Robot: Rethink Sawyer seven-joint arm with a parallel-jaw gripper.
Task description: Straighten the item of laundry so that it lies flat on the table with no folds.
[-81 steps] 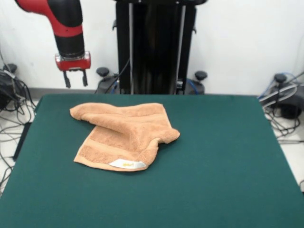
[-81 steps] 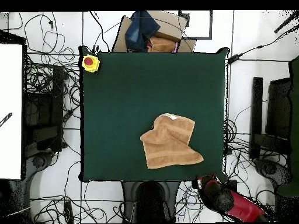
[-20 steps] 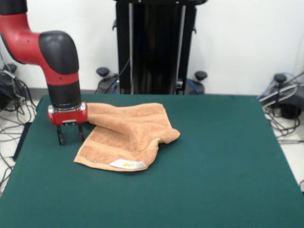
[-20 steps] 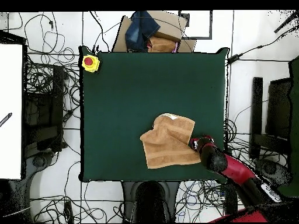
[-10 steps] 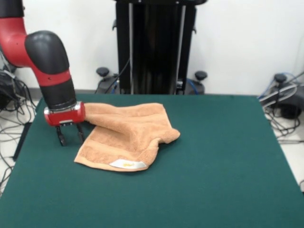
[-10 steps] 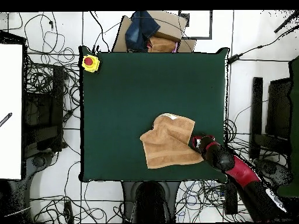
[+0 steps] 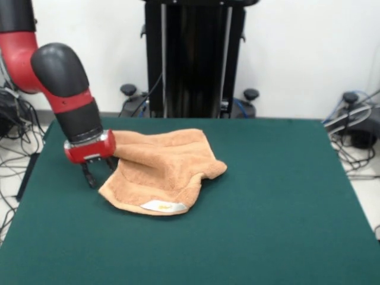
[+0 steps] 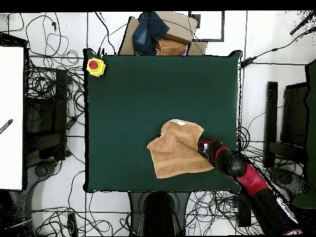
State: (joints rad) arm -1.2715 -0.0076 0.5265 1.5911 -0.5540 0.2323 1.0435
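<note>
the gripper [image 7: 100, 173] sits low at the towel [image 7: 161, 168]'s side edge, touching the cloth; i can't tell if it has pinched it. my guess is it's there to tug out the flap folded over the top. the towel lies toward the robot's side of the table [image 7: 285, 202], with open felt beyond.
</note>
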